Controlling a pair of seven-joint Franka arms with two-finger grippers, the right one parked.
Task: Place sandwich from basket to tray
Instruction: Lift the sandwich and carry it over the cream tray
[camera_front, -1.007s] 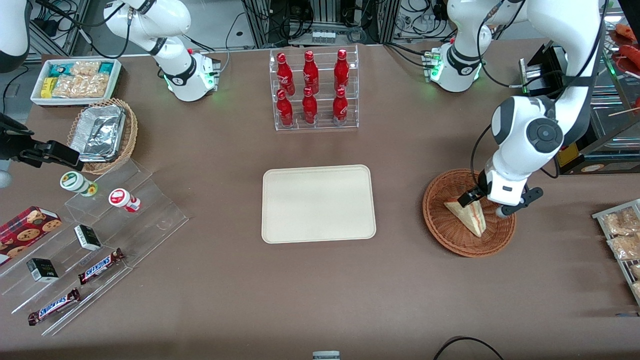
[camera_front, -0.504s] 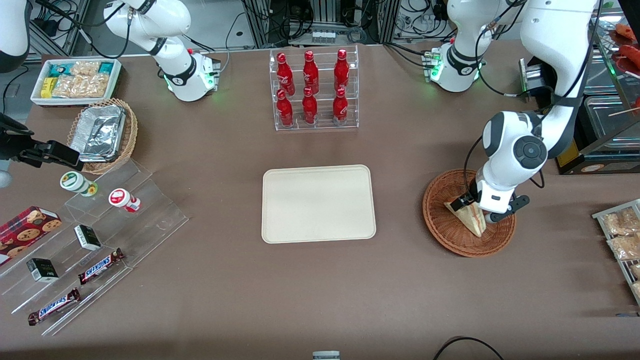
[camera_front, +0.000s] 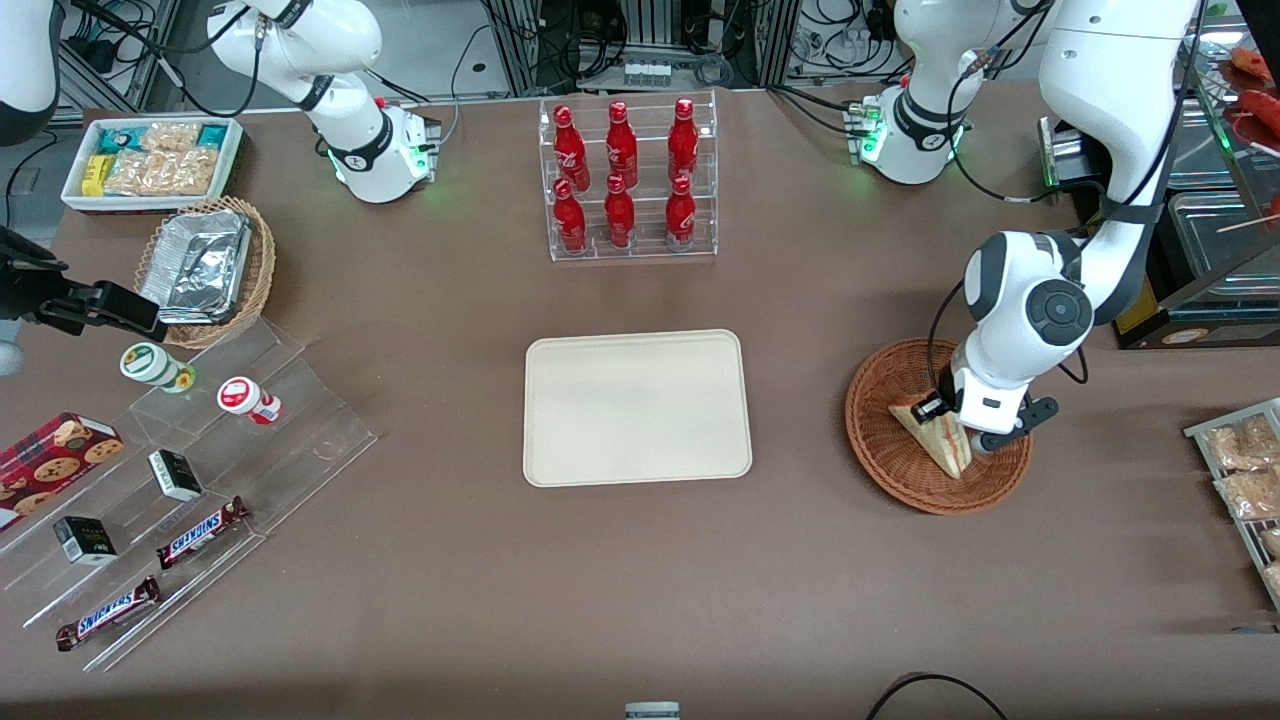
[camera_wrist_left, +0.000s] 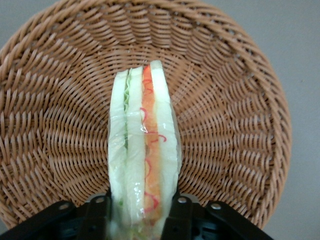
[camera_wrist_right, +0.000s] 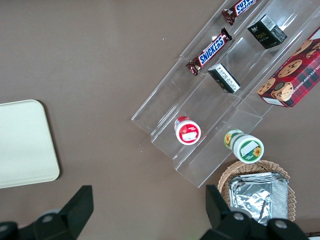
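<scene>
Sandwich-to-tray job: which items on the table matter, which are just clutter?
In play:
sandwich, in the basket
basket
tray, bare
claw, down in the basket, fingers either side of the sandwich

Clutter:
bottle rack
foil basket
snack box
Snickers bars
cookie box
two jars
</scene>
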